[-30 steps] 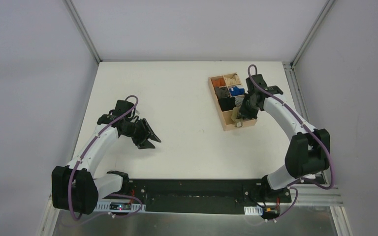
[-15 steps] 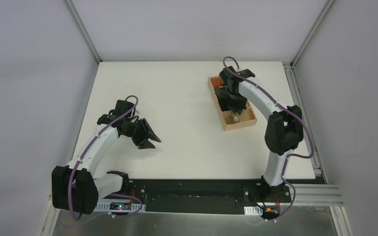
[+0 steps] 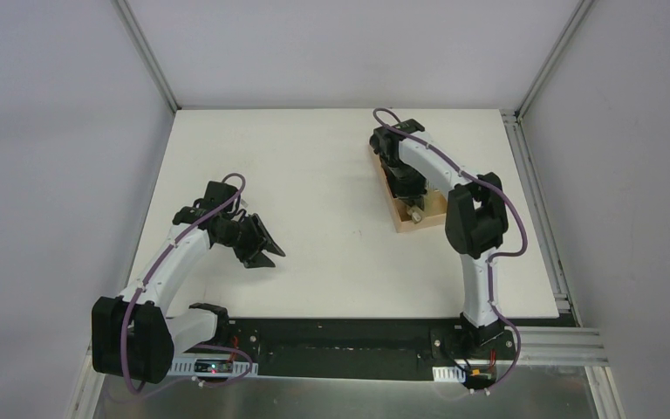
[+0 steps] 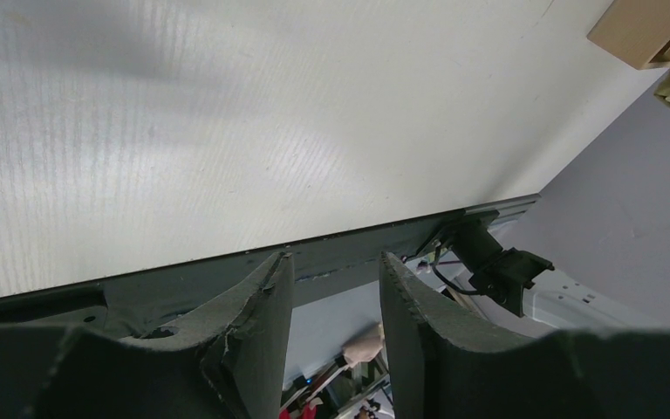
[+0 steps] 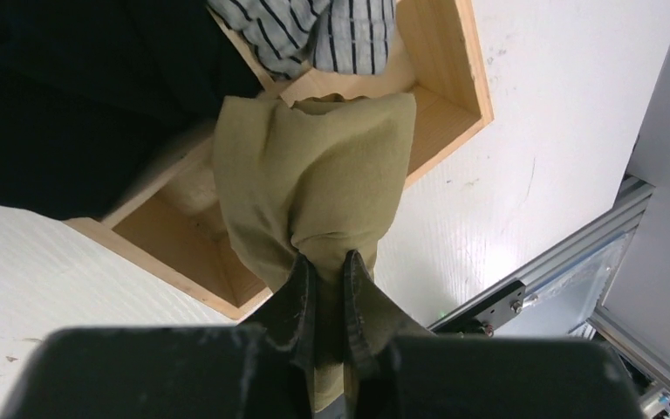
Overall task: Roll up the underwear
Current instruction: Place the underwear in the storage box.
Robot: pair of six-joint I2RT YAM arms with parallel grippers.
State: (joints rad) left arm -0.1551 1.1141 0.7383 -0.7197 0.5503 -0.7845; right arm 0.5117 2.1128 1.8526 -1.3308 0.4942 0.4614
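Olive-khaki underwear (image 5: 314, 183) is held pinched in the closed right gripper (image 5: 330, 288), hanging bunched over an empty compartment of the wooden box (image 5: 454, 78). The left gripper (image 4: 331, 297) is held half open, empty, over the tabletop (image 4: 227, 131). Rolling is not yet done; release into the compartment remains.

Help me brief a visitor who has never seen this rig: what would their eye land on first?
First, the olive underwear, dangling from the shut jaws of the right arm just above the end compartment of a wooden tray, toward the far right of the table. Next, the striped fabric packed in the neighbouring compartment. The left arm hovers at the left, jaws open and empty.
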